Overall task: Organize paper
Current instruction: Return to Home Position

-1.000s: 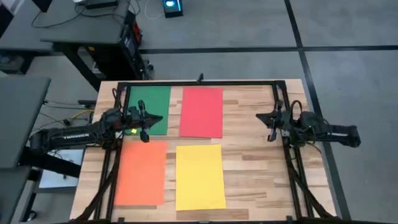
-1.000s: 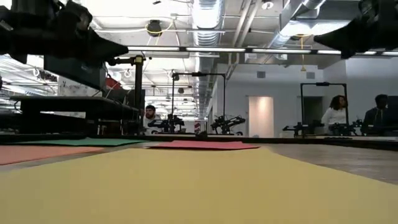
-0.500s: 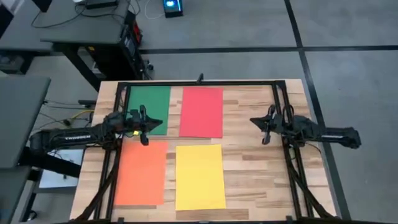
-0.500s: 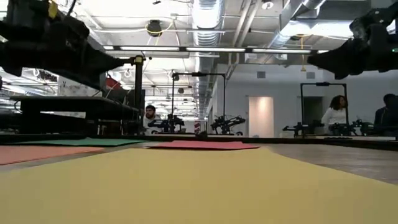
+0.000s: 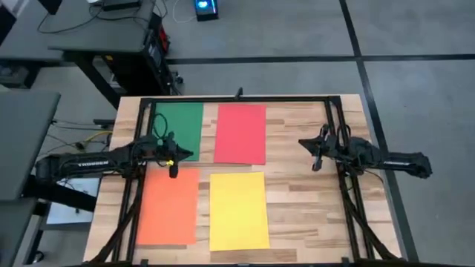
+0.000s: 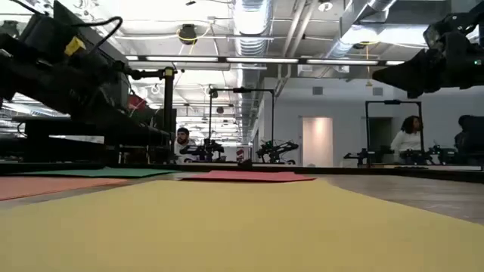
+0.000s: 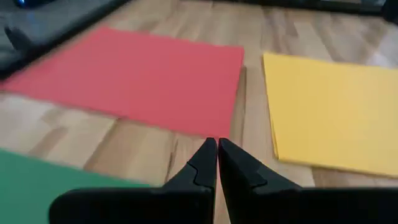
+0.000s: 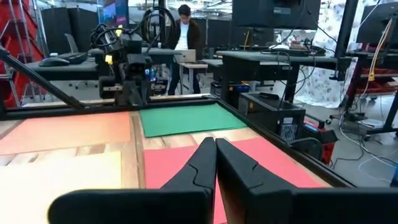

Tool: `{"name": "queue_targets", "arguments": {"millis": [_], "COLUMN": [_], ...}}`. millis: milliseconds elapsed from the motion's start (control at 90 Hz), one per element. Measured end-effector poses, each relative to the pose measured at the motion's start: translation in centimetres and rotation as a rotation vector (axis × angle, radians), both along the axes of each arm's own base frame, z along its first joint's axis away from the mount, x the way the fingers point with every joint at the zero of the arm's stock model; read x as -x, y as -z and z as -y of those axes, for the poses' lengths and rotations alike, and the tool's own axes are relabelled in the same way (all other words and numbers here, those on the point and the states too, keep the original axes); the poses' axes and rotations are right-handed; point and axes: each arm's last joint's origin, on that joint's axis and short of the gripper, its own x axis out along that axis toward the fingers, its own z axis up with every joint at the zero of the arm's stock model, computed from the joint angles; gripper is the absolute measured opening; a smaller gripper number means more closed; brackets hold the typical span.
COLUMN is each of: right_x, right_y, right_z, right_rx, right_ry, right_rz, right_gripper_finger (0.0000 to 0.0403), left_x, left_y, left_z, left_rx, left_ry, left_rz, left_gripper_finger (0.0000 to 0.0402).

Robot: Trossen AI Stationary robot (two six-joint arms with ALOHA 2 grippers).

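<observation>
Paper: four colour lots, each lying flat on the wooden table (image 5: pixel 300 194), none touching another.

- Green paper (image 5: pixel 180 127): directly beneath the left gripper (image 7: pixel 217 143). The closed fingertips hang over its corner nearest the table's middle, clear of the sheet.
- Pink-red paper (image 5: pixel 240 133): just ahead of the left fingertips, across a narrow strip of bare wood. It is also the lot nearest to and straight in front of the right gripper (image 8: pixel 215 143), well apart from that gripper's fingers.
- Orange paper (image 5: pixel 168 205): just beside the left fingers, with its edge close under the left gripper's body.
- Yellow paper (image 5: pixel 238 211): ahead of the left fingers and off to one side, past the pink-red lot's corner. It is well apart from the right fingers.

Left gripper: fingers pressed together, holding nothing, raised above the table.

Right gripper: fingers pressed together, holding nothing, raised over bare wood by the black frame (image 5: pixel 333 119) and pointing across at the left arm.

Room beyond the table: one person (image 8: pixel 184 28) stands among benches far behind the left arm, and another person (image 6: pixel 409 136) is seated far off in the low view.
</observation>
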Motion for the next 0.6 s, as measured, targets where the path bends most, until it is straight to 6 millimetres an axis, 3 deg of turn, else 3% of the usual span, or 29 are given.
{"name": "queue_targets", "arguments": {"millis": [600], "right_x": [0.00], "right_y": [0.02], "right_z": [0.00], "right_rx": [0.000], "right_ry": [0.000], "right_rz": [0.000], "right_gripper_finger": [0.0000], "left_x": [0.33], "left_y": [0.81], "left_z": [0.09], "left_rx": [0.079], "left_ry": [-0.028], "left_rz": [-0.074], "left_gripper_finger": [0.0000]}}
